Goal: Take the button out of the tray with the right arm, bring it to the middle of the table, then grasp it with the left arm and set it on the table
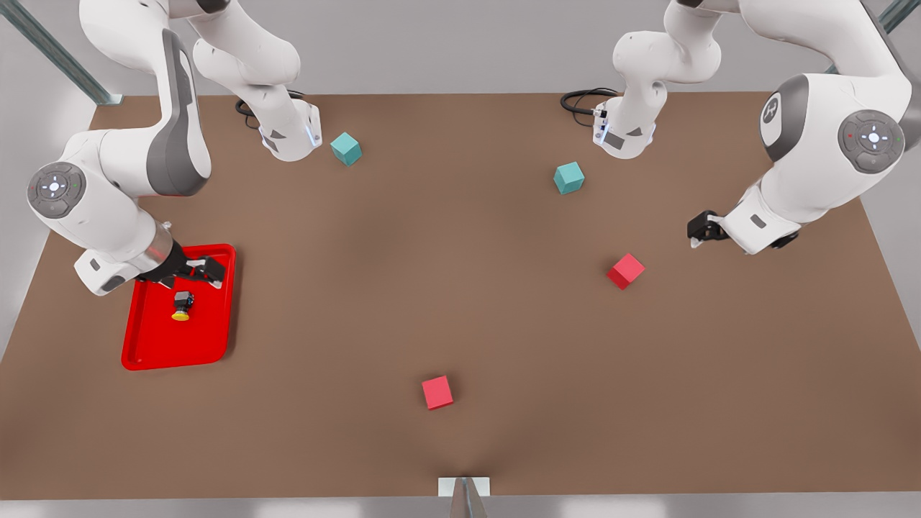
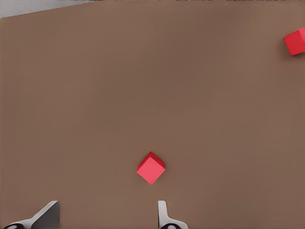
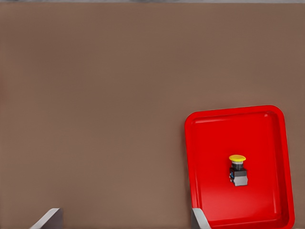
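the right gripper [image 1: 205, 272] is hovering, fingers spread and holding nothing, over the tray [image 1: 147, 349] beside the button [image 1: 182, 306]. the left gripper [image 1: 701, 229] is waiting agape, empty, near a red cube [image 1: 625, 271].

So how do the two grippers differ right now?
The right gripper hangs over the glossy red tray's far end, near the yellow-capped button; the left gripper waits over bare brown table beside a red cube. Both are open and empty.
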Robot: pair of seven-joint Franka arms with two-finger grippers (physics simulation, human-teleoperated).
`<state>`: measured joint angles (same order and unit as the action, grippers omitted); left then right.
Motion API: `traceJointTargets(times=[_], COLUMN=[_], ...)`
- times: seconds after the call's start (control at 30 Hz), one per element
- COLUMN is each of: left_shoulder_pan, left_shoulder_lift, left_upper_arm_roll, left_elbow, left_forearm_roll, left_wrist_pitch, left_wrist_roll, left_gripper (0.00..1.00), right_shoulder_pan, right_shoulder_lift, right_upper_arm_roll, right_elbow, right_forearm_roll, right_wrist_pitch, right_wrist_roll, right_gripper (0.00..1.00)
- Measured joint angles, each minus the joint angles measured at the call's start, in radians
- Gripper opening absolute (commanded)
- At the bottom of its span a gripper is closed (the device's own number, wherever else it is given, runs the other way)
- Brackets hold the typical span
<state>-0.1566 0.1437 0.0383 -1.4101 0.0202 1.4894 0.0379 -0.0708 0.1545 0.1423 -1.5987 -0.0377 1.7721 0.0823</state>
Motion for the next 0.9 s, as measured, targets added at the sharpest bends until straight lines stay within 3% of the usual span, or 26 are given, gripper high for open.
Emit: traceJointTargets(times=[0.17, 0.3, 0.4, 0.5, 0.73, 0.9], left_shoulder_pan=[0.0, -0.003, -0.003, -0.001, 0.0, -0.002], left_shoulder_lift=[0.022, 0.044, 0.055, 0.057, 0.062, 0.069], left_upper_arm_roll=[0.001, 0.001, 0.001, 0.002, 0.003, 0.003], left_elbow=[0.002, 0.005, 0.005, 0.005, 0.005, 0.004], left_forearm_roll=[0.001, 0.0, -0.001, -0.002, -0.002, -0.001], left_wrist_pitch=[0.009, 0.016, 0.023, 0.027, 0.032, 0.032], left_wrist_roll=[0.003, 0.005, 0.006, 0.007, 0.01, 0.011], left_gripper=[1.0, 1.0, 1.0, 1.0, 1.0, 1.0], right_shoulder_pan=[0.011, -0.064, -0.2, -0.326, -0.404, -0.518], right_shoulder_lift=[0.033, 0.161, 0.171, 0.212, 0.328, 0.319], right_upper_arm_roll=[0.005, 0.004, 0.004, 0.003, 0.006, 0.115], right_elbow=[0.019, -0.059, -0.189, -0.201, -0.227, -0.315], right_forearm_roll=[-0.016, -0.064, -0.1, -0.121, -0.153, -0.157], right_wrist_pitch=[-0.039, -0.034, 0.054, 0.155, 0.398, 0.471], right_wrist_roll=[0.003, 0.003, -0.018, -0.057, -0.187, -0.313], right_gripper=[1.0, 1.0, 1.0, 1.0, 1.0, 1.0])
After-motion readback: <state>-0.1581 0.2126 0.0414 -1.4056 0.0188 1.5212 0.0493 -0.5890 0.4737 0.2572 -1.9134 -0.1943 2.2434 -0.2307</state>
